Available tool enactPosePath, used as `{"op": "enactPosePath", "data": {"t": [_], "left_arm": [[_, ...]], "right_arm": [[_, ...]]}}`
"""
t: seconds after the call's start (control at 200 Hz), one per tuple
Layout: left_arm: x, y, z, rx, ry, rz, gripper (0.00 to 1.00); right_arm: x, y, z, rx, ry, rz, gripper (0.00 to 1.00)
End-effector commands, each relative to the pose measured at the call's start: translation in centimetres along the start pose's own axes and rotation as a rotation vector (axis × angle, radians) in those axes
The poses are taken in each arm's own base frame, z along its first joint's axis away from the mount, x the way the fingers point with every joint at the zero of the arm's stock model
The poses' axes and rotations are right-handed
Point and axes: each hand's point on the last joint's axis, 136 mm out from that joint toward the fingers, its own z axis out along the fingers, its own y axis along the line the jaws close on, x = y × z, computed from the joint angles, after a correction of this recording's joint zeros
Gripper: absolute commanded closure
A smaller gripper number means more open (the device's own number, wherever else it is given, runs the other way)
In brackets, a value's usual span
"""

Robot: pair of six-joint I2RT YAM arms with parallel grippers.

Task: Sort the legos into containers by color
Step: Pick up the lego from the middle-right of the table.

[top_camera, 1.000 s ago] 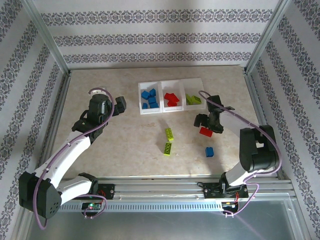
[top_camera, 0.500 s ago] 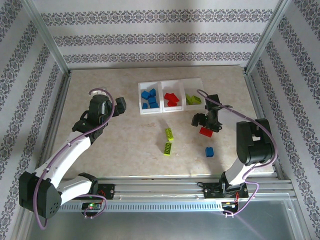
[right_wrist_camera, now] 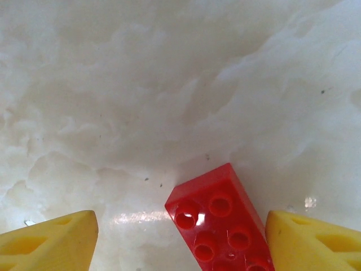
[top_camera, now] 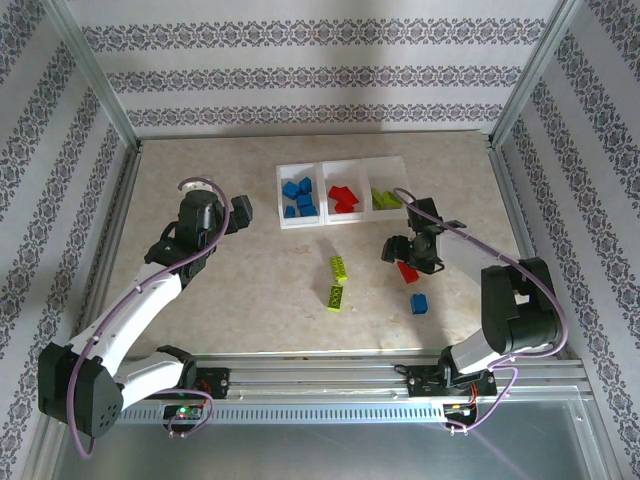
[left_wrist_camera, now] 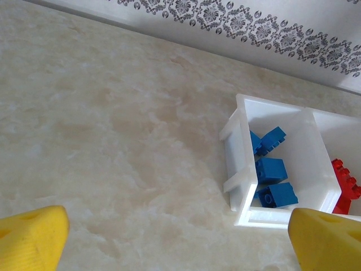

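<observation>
Your right gripper [top_camera: 408, 258] is down over the loose red brick [top_camera: 407, 271] on the counter [top_camera: 250, 290], a bit in front of the right end of the white tray [top_camera: 300, 224]. On the right wrist cam the gripper [right_wrist_camera: 180, 240] is spread, with that red brick [right_wrist_camera: 220, 226] lying studs-up between the yellow fingertips [right_wrist_camera: 313, 240]. The one on the right of the picture sits just beside the brick's edge, and you can't tell if it actually touches. The other one is well apart from it, with bare counter in the gap. So it's straddling the brick, not pinching it.

Your left gripper [top_camera: 240, 212] hangs off to the left of the tray, holding nothing. On its wrist cam the gripper [left_wrist_camera: 179, 237] is splayed wide, with nothing but counter between the tips.

The top view gives you the loose stuff: two lime bricks [top_camera: 338, 281] lying close together near the middle of the counter, and one blue brick [top_camera: 418, 302] just nearer the arms than the red one.

The left wrist cam gives you a closer look into the tray [left_wrist_camera: 237, 169].

- **Left compartment:** several blue bricks [left_wrist_camera: 271, 169], jumbled.
- **Middle compartment:** red bricks [top_camera: 343, 197].
- **Right compartment:** lime ones [top_camera: 386, 198].
</observation>
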Motion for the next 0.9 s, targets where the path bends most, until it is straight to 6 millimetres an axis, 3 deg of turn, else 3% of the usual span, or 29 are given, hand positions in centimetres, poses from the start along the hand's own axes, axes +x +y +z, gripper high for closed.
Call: {"op": "enactPosePath", "data": {"t": [0.0, 0.275, 0.515, 0.67, 0.894], "left_arm": [[-0.3, 0.4, 0.4, -0.005, -0.017, -0.024, 0.00], [0.5, 0.3, 0.4, 0.008, 0.014, -0.022, 0.00], [2.4, 0.5, 0.8, 0.018, 0.067, -0.022, 0.00], [2.3, 0.6, 0.7, 0.013, 0.063, -0.023, 0.00], [2.6, 0.6, 0.9, 0.016, 0.072, -0.023, 0.00]], "right_arm": [[1.3, -1.1, 0.3, 0.071, 0.022, 0.008, 0.23], [2.0, -0.8, 1.1, 0.130, 0.054, -0.046, 0.31], [1.9, 0.4, 1.6, 0.126, 0.064, -0.074, 0.53], [1.2, 1.8, 1.6, 0.121, 0.051, -0.104, 0.65], [-0.5, 4.9, 0.8, 0.102, 0.004, -0.156, 0.71]]}}
